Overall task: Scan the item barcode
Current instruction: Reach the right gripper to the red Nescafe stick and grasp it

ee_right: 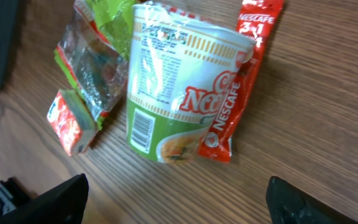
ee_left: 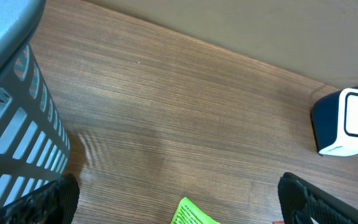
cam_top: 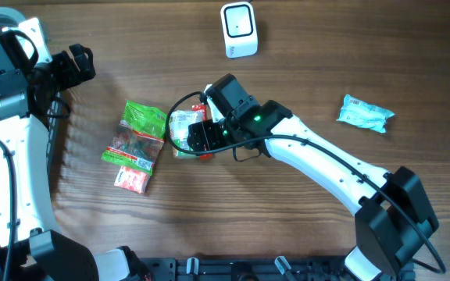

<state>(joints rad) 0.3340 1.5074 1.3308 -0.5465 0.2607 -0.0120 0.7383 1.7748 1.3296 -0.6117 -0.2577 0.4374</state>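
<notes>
A green cup of noodles (ee_right: pixel 173 87) lies on its side on the table, its barcode (ee_right: pixel 143 127) facing up. A red Nescafe sachet (ee_right: pixel 244 74) rests against it. My right gripper (ee_right: pixel 176 205) hovers just short of the cup, open, with nothing between its fingers (ee_right: pixel 48 202). In the overhead view the right gripper (cam_top: pixel 192 136) sits over the cup (cam_top: pixel 181 123). The white scanner (cam_top: pixel 239 30) stands at the far middle of the table and also shows as the scanner (ee_left: pixel 347 121) in the left wrist view. My left gripper (cam_top: pixel 75 64) is open at the far left, holding nothing.
A green snack packet (cam_top: pixel 143 129) and a small red packet (cam_top: pixel 131 179) lie left of the cup. A teal packet (cam_top: pixel 364 115) lies at the right. A grey slatted basket (ee_left: pixel 11 124) stands beside the left gripper (ee_left: pixel 182 205).
</notes>
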